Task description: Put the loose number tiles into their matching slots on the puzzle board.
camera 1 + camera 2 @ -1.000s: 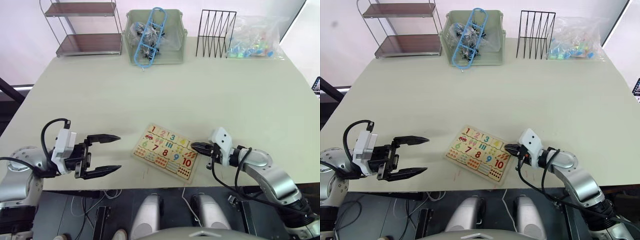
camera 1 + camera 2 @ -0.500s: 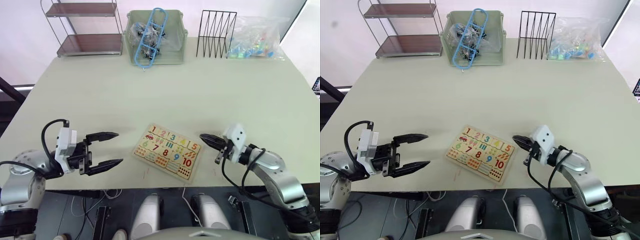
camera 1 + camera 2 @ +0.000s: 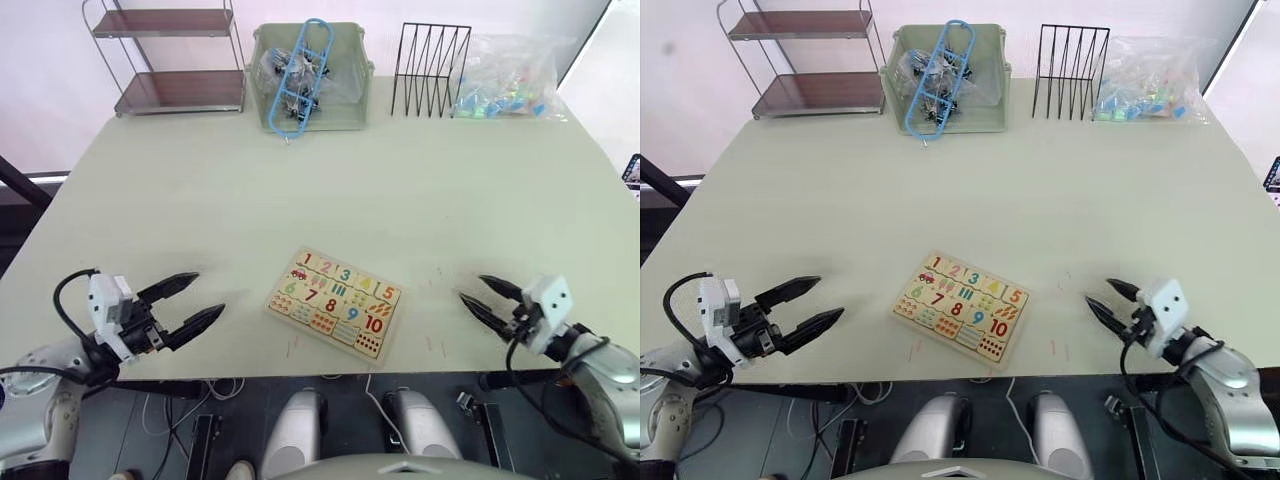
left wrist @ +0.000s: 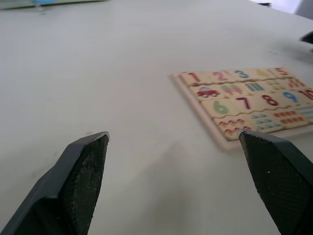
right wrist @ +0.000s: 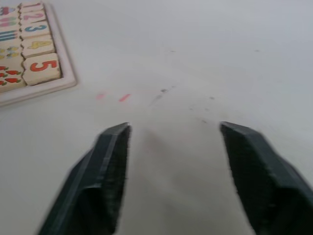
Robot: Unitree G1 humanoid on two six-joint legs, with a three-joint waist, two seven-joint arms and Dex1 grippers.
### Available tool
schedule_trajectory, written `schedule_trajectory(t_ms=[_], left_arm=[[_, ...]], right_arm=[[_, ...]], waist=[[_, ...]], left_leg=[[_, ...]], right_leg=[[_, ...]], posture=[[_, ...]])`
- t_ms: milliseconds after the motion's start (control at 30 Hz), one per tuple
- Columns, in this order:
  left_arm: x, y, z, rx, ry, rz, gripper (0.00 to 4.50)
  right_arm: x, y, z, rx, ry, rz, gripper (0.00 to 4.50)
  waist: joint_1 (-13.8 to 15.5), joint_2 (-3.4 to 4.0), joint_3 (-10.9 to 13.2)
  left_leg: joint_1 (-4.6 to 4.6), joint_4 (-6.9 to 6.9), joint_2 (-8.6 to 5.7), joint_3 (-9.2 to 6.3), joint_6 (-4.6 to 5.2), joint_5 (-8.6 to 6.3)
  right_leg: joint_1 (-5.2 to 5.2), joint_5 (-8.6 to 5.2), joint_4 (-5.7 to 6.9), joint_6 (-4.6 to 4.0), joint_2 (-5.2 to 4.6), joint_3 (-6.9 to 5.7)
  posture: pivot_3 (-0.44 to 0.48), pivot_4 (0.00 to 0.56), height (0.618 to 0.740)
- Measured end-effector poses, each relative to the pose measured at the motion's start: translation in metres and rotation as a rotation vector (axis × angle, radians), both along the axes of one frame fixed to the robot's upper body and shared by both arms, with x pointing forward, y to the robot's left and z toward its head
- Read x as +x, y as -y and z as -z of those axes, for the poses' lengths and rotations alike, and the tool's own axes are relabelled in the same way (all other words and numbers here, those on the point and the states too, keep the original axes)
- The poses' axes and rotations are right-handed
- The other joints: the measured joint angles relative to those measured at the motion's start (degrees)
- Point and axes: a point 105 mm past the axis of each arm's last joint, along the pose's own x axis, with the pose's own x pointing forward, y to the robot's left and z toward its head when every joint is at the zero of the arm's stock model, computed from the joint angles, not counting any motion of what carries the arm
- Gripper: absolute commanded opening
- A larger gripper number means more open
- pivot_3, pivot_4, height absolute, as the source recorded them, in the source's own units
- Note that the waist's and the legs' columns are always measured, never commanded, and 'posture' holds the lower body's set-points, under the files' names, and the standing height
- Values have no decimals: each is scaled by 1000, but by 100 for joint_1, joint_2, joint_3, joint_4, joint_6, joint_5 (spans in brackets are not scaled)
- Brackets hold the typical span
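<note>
The puzzle board lies flat near the table's front edge, between my two arms. Its far row holds the number tiles for 1 to 5, each seated in a slot, and the 5 tile lies at the board's right end. My left gripper hovers open and empty left of the board, well apart from it. My right gripper stands open and empty over bare table right of the board. Its fingers hold nothing.
Along the back edge stand a two-tier shelf, a green bin with a blue hanger and clips, a black wire rack and a clear bag of coloured pieces. Small red marks dot the table beside the board.
My right gripper has pulled away from the board's right edge toward the right and opened. My left arm has drawn back to the left, its gripper still open.
</note>
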Motion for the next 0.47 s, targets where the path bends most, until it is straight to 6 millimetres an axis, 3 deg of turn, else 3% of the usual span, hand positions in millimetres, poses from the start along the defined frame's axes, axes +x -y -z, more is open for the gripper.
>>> schedule_trajectory(t_ms=[167, 467], left_arm=[[-7, -12, 18, 39, -44, -150, 4500], [-13, -26, 18, 99, -32, -277, 4500]], right_arm=[[-16, 17, 6, 47, -3, 34, 4460], [-22, 36, 2, 68, 43, 74, 4460]], waist=[[4, -1, -1], [7, -1, -2]], left_leg=[[0, -2, 0, 3, 0, 0], [3, -2, 1, 8, 0, 0]], right_leg=[[0, -6, -1, -10, -3, 3], [0, -10, -2, -16, -5, 7]], posture=[[0, 150, 739], [0, 150, 739]])
